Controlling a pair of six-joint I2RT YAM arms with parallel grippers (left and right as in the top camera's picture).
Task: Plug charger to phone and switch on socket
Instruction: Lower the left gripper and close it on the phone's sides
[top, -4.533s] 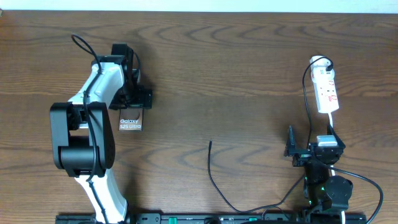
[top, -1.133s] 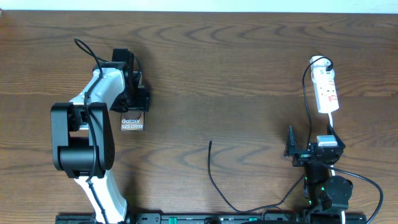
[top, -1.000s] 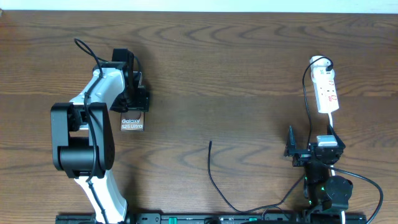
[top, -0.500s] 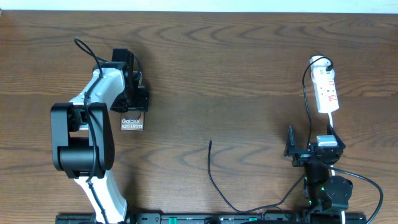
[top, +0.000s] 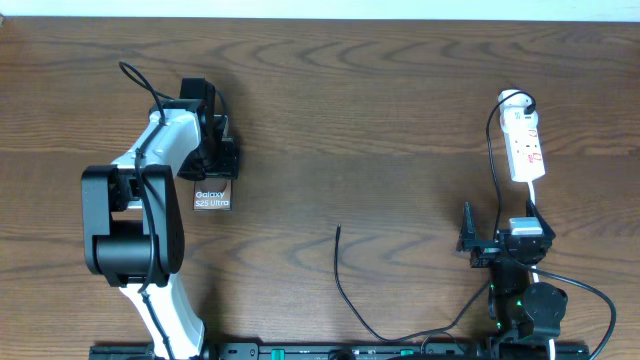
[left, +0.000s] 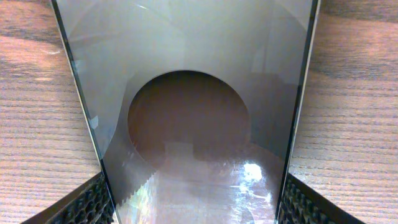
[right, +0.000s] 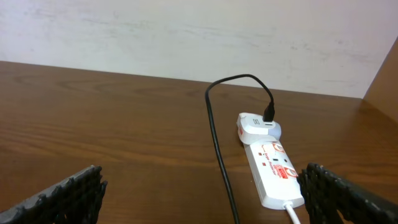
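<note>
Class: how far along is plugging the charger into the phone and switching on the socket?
Done: the charger is plugged into the adapter on the socket. In hand: the left fingers clasp the phone by its edges. Left: the charger's tip lies loose on the table, away from the phone; the right fingers are open and empty, short of the socket.

The phone (top: 211, 194) is laid on the table (top: 380, 90) at the left, its middle set between the fingers (left: 93, 202) of the left gripper (top: 214, 165). The socket (top: 526, 148) is placed at the far right, with the right gripper (top: 505, 235) nearer, apart from it. The charger (top: 337, 255) tip is found near the middle, between the phone and the right gripper, with its cable led to the near edge.
</note>
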